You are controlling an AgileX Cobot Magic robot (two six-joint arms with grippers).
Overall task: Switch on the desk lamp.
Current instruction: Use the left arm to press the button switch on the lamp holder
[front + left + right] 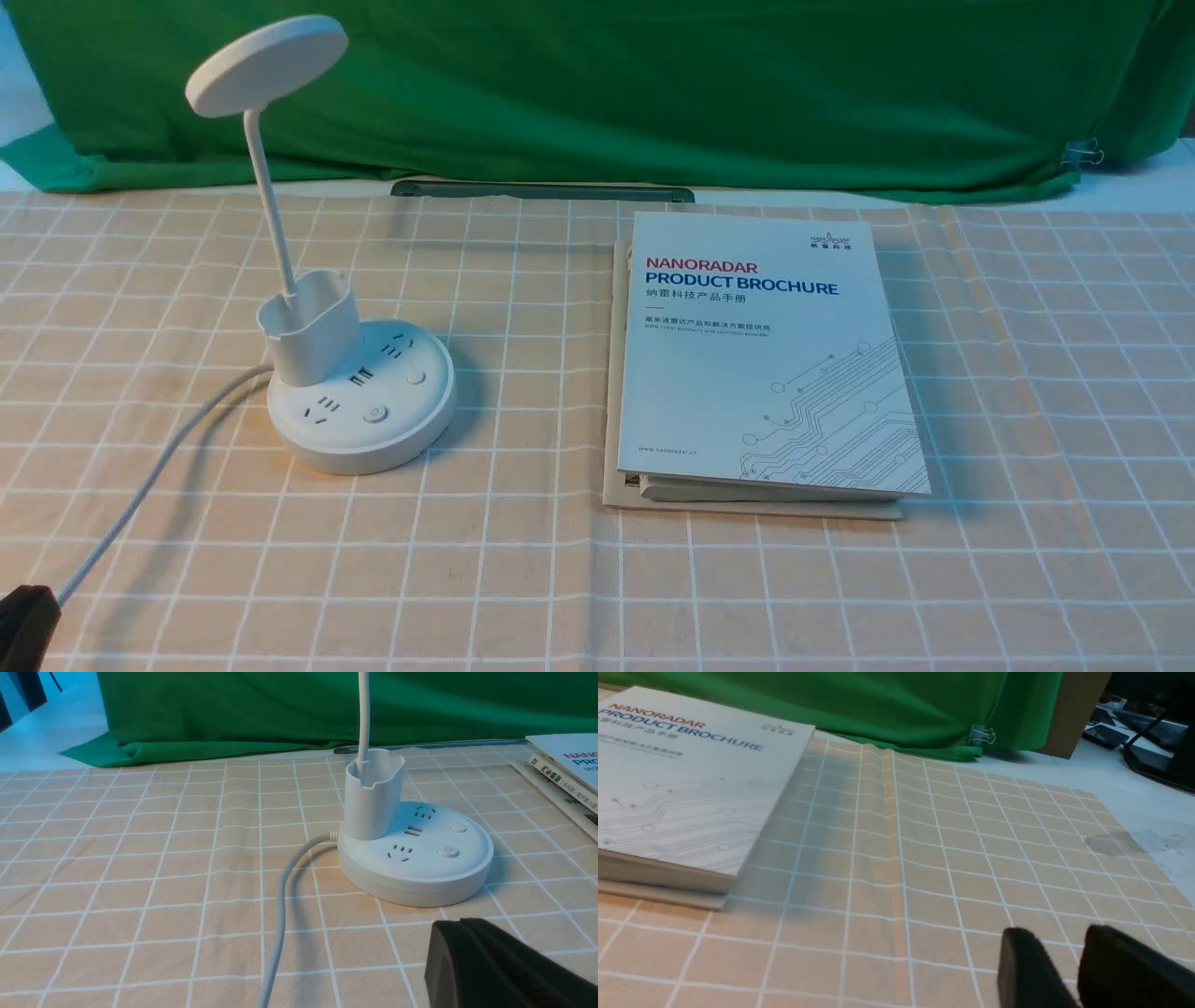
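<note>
The white desk lamp (pixel 359 411) stands on the left half of the checked tablecloth, its disc head (pixel 266 65) high on a thin neck rising from a small cup (pixel 313 327). Two round buttons (pixel 375 413) sit on the round base among sockets. Its white cord (pixel 149 476) runs toward the near left corner. The head looks unlit. In the left wrist view the base (pixel 416 858) is just beyond my left gripper (pixel 462 933), whose fingers are pressed together with nothing held. My right gripper (pixel 1059 935) hovers open over bare cloth, far from the lamp.
A stack of books topped by a white Nanoradar brochure (pixel 766 355) lies right of centre. A green cloth (pixel 653 84) hangs along the back, with a dark strip (pixel 541 191) at its foot. The tablecloth ends at the far right edge (pixel 1125 826).
</note>
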